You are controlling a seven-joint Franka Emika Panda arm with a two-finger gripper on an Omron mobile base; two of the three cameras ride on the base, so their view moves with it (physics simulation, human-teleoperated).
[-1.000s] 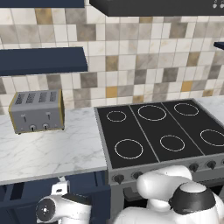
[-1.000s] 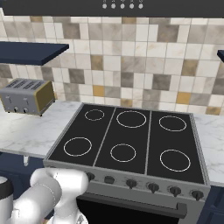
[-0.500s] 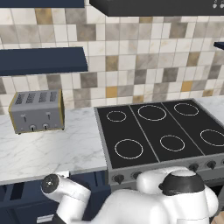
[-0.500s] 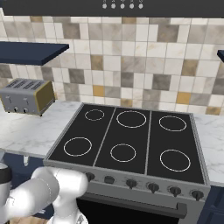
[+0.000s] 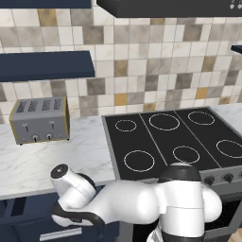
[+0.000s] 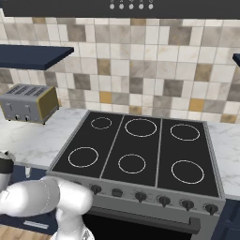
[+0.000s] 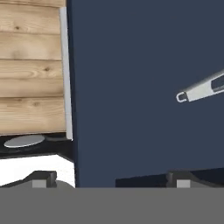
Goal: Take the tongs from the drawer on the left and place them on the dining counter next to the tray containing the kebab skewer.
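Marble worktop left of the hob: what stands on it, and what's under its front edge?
On the marble worktop stands a grey four-slot toaster. Under its front edge are navy cabinet fronts, mostly covered by the white arm; the tongs can be seen in the open drawer.

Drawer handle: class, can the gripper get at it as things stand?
Probably yes: the open gripper faces the drawer with nothing between, though the handle sits off to one side, so the hand must shift.

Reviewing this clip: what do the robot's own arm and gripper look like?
The arm is glossy white, built of rounded, bulbous segments with dark bands at the joints. The gripper has two small dark fingertips, each with a pale grey square pad. No cables or markings are visible.
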